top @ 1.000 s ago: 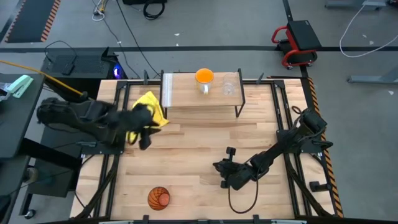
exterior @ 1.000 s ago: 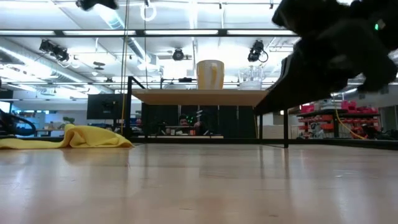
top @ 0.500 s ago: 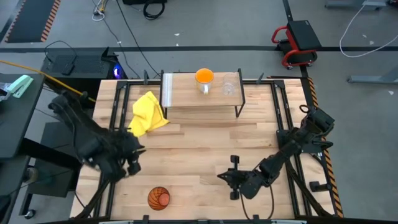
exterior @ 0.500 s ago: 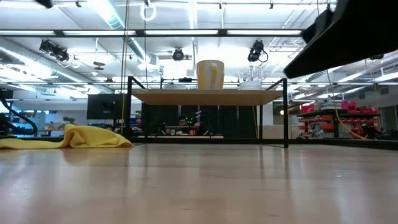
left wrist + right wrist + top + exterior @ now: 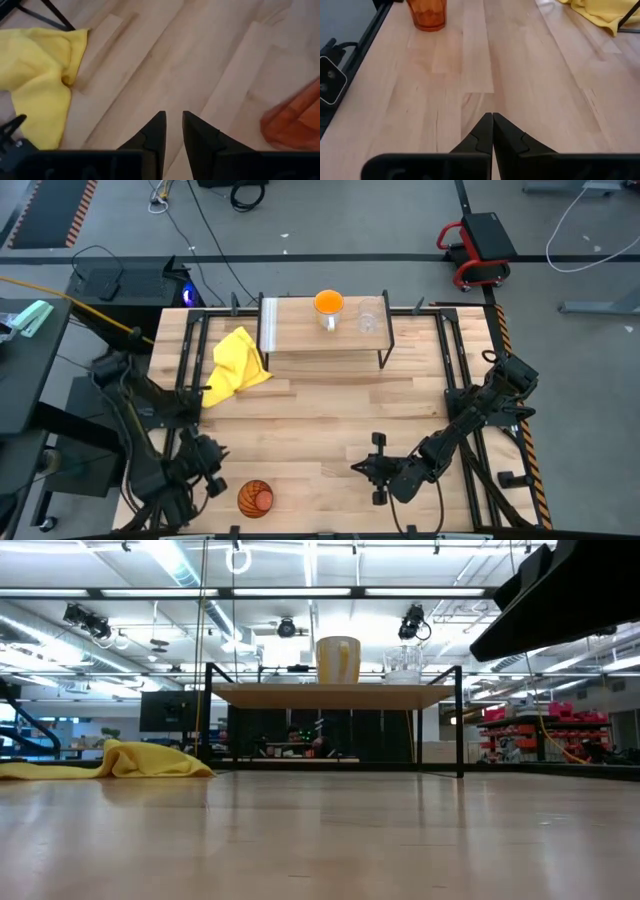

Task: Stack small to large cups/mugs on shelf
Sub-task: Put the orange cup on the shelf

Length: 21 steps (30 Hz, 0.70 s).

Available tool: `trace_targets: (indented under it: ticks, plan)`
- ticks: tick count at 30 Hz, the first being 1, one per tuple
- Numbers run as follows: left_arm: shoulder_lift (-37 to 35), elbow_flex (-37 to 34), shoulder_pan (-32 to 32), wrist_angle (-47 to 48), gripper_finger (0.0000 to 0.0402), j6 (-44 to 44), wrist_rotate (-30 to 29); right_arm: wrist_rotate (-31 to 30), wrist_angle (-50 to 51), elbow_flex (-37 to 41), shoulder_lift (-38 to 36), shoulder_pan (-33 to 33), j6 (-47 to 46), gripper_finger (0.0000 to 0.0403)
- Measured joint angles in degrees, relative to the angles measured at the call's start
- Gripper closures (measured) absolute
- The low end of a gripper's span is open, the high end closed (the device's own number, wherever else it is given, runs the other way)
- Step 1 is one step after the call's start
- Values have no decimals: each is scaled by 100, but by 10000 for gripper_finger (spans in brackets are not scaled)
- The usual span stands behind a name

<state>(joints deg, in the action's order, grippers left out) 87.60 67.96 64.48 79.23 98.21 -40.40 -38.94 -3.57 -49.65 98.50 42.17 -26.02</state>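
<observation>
Left tool [image 5: 212, 470] sits low over the near left part of the desk [image 5: 320, 420], fingers [image 5: 155, 132] narrowly parted, a slim gap between the tips, holding nothing. Just beside it, toward the desk's middle, stands the brown-orange ribbed tumbler [image 5: 255, 498], upright near the front edge; the left wrist view catches it only as a blurred orange edge [image 5: 292, 117]. Farther back on the left lies the yellow cloth [image 5: 235, 362], crumpled, near the shelf's left legs.

Right tool [image 5: 375, 465] rests over the near right part of the desk, pointing toward the left arm; fingers [image 5: 482, 131] pressed together at the tips, empty. The tumbler [image 5: 426, 12] stands well apart from it, straight ahead across bare boards.

Shelf [image 5: 300, 335] stands at the desk's far edge, well apart from both tools. On it, the orange mug [image 5: 328, 304], white handle toward the front, and just beside it to the right the small clear cup [image 5: 368, 318]. Low view shows both upright on the board: mug [image 5: 338, 660], clear cup [image 5: 404, 663].
</observation>
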Motion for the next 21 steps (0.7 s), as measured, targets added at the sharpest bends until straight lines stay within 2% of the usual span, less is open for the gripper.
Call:
trace_targets:
  ticks: [5, 10, 14, 21]
  plan:
    - [490, 1, 234, -280, 338, 652, -33, -4, -131, 0, 46, 59, -194, 387]
    - [890, 1, 604, -1082, 348, 758, -39, 4, -806, 0, 340, 258, -60, 387]
    - [1156, 1, 888, -1242, 351, 1142, -91, 68, -1411, 0, 577, 238, 96, 387]
    - [1537, 1, 1153, -1782, 345, 1342, -222, 971, -2436, 0, 898, -171, 587, 387]
